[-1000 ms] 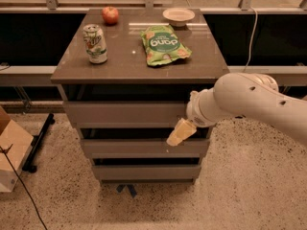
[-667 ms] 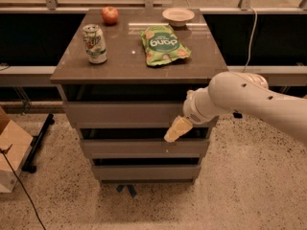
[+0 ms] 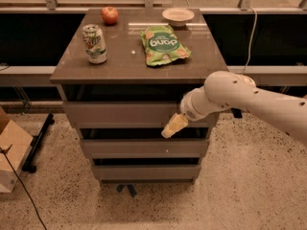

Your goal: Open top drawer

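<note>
The gripper (image 3: 174, 126) sits right of centre in the frame, at the lower edge of the top drawer (image 3: 120, 113), which appears shut just under the tabletop; whether the gripper is open or closed cannot be told. The front has no handle, so the gripper may slip off the edge or catch the middle drawer (image 3: 139, 147) just below. A sudden jerk could tip the can (image 3: 95, 43) at upper left.

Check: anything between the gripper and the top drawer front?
Nothing shows there. In the camera view the gripper is at the lower edge of the top drawer front, toward its right end; no object sits between.
</note>
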`<control>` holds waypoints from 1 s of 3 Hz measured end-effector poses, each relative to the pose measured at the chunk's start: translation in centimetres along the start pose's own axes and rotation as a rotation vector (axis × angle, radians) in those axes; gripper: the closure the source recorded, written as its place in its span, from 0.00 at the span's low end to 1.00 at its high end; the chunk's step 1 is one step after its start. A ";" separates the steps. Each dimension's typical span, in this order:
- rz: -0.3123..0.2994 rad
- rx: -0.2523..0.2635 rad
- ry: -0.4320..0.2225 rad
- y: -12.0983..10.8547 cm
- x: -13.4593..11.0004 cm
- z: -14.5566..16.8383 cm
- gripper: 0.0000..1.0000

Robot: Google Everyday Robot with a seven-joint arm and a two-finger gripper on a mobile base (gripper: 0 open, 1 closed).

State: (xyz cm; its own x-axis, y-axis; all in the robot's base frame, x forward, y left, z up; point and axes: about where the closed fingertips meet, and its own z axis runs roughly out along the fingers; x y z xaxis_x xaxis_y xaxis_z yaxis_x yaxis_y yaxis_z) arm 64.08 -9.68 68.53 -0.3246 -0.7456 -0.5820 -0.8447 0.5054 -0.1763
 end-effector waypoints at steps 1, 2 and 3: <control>0.021 -0.025 0.008 -0.9 0.1 1.3 0.26; 0.018 -0.047 0.022 0.1 0.2 1.1 0.50; 0.020 -0.047 0.037 0.9 0.7 0.0 0.81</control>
State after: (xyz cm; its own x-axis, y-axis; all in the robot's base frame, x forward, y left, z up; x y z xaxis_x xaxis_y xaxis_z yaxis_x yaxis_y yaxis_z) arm 63.08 -9.73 67.93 -0.3563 -0.7519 -0.5547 -0.8567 0.4999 -0.1272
